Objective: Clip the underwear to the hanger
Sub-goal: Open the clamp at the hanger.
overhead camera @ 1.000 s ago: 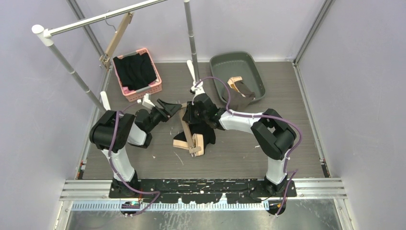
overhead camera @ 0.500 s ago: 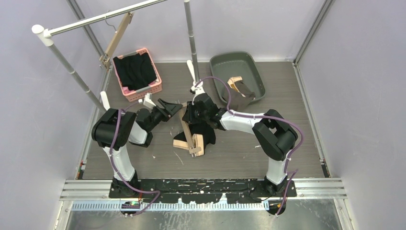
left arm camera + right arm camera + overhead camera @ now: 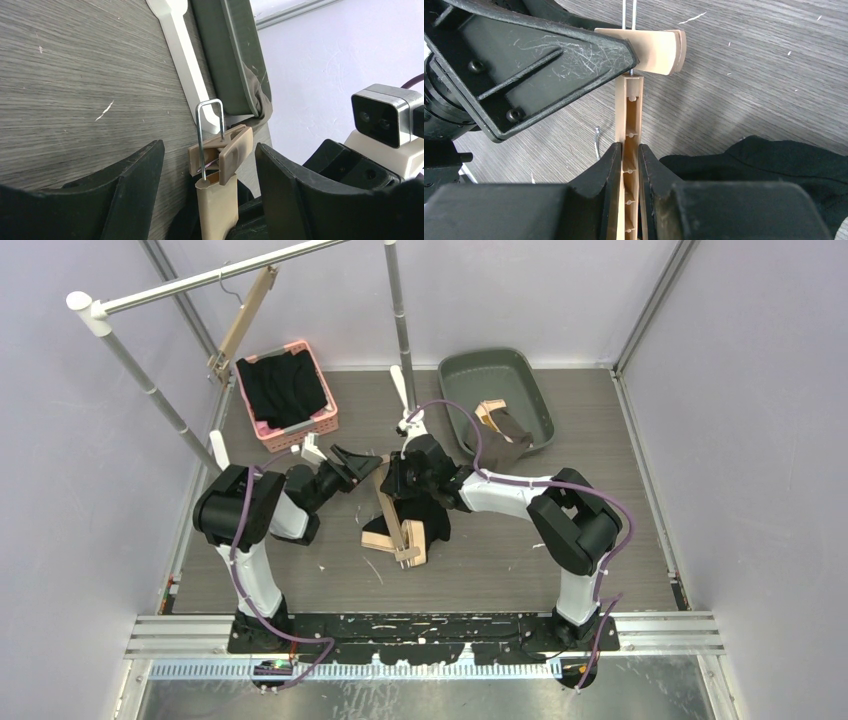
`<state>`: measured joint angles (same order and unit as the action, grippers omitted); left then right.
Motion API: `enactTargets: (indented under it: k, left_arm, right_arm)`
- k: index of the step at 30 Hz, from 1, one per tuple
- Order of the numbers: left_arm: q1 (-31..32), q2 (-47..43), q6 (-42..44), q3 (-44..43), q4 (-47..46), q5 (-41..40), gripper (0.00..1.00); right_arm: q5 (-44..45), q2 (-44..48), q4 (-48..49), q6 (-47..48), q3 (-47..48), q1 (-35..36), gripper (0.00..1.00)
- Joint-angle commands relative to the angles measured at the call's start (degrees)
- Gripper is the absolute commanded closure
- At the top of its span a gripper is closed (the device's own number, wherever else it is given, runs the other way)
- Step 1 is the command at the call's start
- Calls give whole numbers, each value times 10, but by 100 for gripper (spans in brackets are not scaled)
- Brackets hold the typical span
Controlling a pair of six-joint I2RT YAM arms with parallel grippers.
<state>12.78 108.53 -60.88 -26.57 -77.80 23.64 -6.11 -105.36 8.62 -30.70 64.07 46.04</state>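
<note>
Left arm low, forearm reaching right toward table centre. Left gripper [image 3: 208, 152] jaws wide, one on each side of clip [image 3: 229, 150] at hanger [image 3: 629, 107] end. Right arm stretched left across centre. Right gripper [image 3: 629, 156] jaws narrow, pinching hanger bar. Underwear [image 3: 784, 162] black, heaped on table just right of hanger.

Tan clip hanger [image 3: 630, 115] stands tilted beside crumpled black underwear [image 3: 784, 162].

From above, my right tool [image 3: 397, 484] covers part of the hanger [image 3: 386, 510]; the underwear [image 3: 774, 161] runs past the right wrist view's edge.
</note>
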Motion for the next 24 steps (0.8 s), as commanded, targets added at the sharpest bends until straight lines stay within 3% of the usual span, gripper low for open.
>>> enactTargets:
  k: [1, 11, 14, 18, 24]
  left_arm:
    - [-3, 3, 0, -14, -41, 11, 32]
    - [-2, 2, -2, -15, -41, 14, 42]
    - [-2, 2, -1, -15, -41, 16, 56]
    - [-3, 3, -2, -16, -41, 20, 82]
    - [-2, 5, -3, -15, -41, 22, 100]
  right_arm:
    - [-5, 18, 21, 9, 16, 2, 79]
    - [-7, 11, 21, 10, 22, 2, 79]
    - [-8, 8, 20, 10, 25, 2, 79]
    - [-6, 10, 20, 10, 25, 2, 75]
    - [3, 19, 18, 12, 23, 2, 61]
